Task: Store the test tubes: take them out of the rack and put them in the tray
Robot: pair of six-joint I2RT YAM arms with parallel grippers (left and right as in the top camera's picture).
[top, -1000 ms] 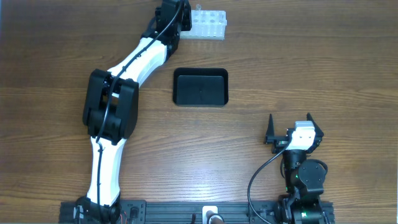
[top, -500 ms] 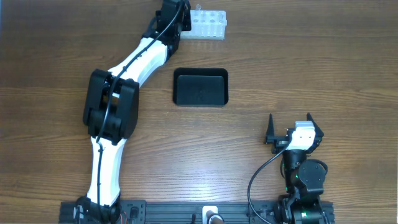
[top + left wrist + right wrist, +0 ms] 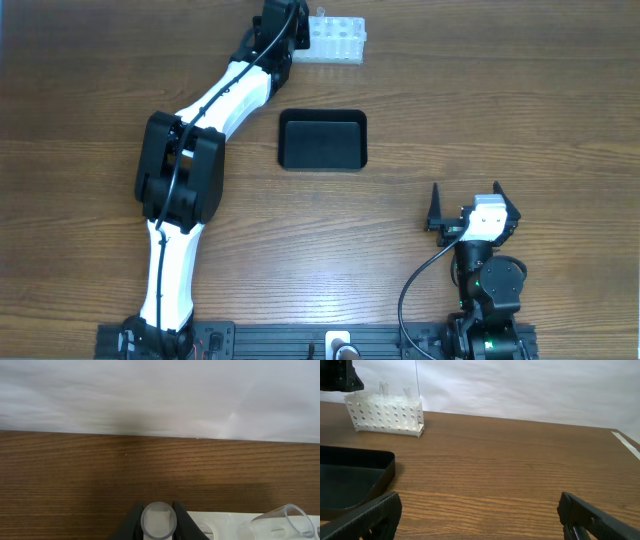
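The left fingers (image 3: 181, 521) are almost closed, pinching the rim of a clear test tube (image 3: 158, 521) at one end of the white rack (image 3: 385, 417). The rack stands at the far edge of the desk (image 3: 520, 120). The tube appears to sit in the rack, though its lower end is hidden. A second tube (image 3: 284, 519) leans in the rack nearby. The black tray (image 3: 322, 140) lies mid-desk, apart from the rack and closer to the arm bases. The right fingers (image 3: 370, 517) are spread wide, holding nothing, low over the desk near that arm's base.
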